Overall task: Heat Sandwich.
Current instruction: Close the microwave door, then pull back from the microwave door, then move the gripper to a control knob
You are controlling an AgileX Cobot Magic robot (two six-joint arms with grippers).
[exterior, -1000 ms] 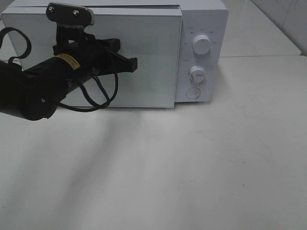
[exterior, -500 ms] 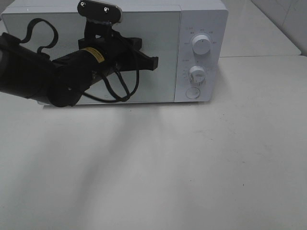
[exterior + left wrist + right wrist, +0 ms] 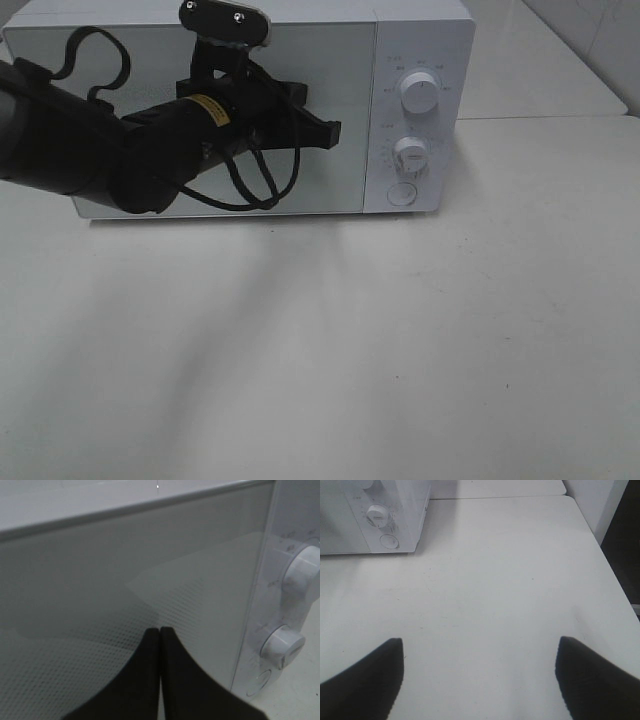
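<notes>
**While the microwave's door sits closed, the left gripper hangs pinched before it**

On the white table (image 3: pixel 400 350) stands the microwave (image 3: pixel 445 40), its door (image 3: pixel 330 60) flush shut. The left arm (image 3: pixel 60 150) crosses the door front. The left gripper (image 3: pixel 159 630) has its jaws pressed together on nothing, near the door's knob-side edge; contact cannot be told. The right gripper (image 3: pixel 480 641) is spread wide and empty, over the table in front of the microwave's control side. Upper knob (image 3: pixel 420 92), lower knob (image 3: pixel 411 154), round button (image 3: pixel 401 194). The sandwich shows in no view.
</notes>
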